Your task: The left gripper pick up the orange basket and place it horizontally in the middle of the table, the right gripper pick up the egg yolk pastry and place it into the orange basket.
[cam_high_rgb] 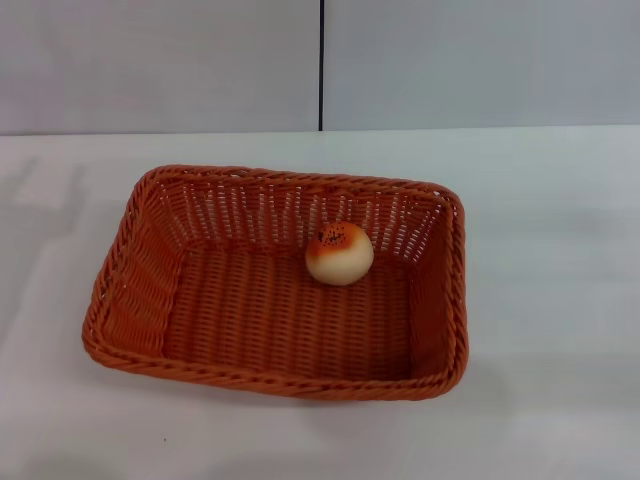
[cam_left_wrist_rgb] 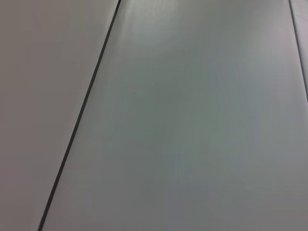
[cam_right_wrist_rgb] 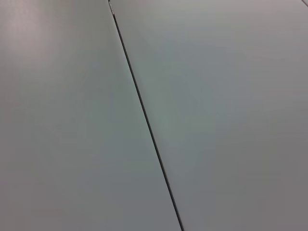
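Observation:
The orange basket [cam_high_rgb: 130, 300] lies lengthwise across the middle of the white table [cam_high_rgb: 560, 300] in the head view. Inside it, near the far wall and a little right of centre, rests the egg yolk pastry [cam_high_rgb: 339, 253], cream below with a glossy orange-brown, speckled top. Neither gripper appears in the head view. Both wrist views show only grey wall panels split by a dark seam [cam_left_wrist_rgb: 82, 110] [cam_right_wrist_rgb: 144, 120], with no fingers and no task object.
Bare white tabletop surrounds the basket on every side. A grey panelled wall [cam_high_rgb: 160, 60] with a vertical dark seam rises behind the table's far edge.

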You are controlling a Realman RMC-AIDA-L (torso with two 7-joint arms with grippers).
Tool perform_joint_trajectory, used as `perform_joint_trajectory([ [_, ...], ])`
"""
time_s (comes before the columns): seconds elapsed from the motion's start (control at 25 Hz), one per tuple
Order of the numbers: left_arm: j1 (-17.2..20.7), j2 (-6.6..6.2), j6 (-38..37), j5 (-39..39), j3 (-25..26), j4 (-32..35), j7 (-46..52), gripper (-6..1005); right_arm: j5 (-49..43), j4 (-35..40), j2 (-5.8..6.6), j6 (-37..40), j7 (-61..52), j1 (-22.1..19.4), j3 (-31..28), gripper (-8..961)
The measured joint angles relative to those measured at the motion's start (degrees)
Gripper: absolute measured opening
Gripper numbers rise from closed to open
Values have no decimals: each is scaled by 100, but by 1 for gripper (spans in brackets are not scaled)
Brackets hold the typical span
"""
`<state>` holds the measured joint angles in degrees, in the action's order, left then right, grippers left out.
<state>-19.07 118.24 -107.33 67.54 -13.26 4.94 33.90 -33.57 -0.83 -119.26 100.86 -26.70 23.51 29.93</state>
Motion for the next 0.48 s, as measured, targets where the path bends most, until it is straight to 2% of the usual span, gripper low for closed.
perform_joint_trajectory([
  [0.48,-55,26,-54,5,351,-151,-258,675,-21,-84,-10,165,-31,117,26,574],
])
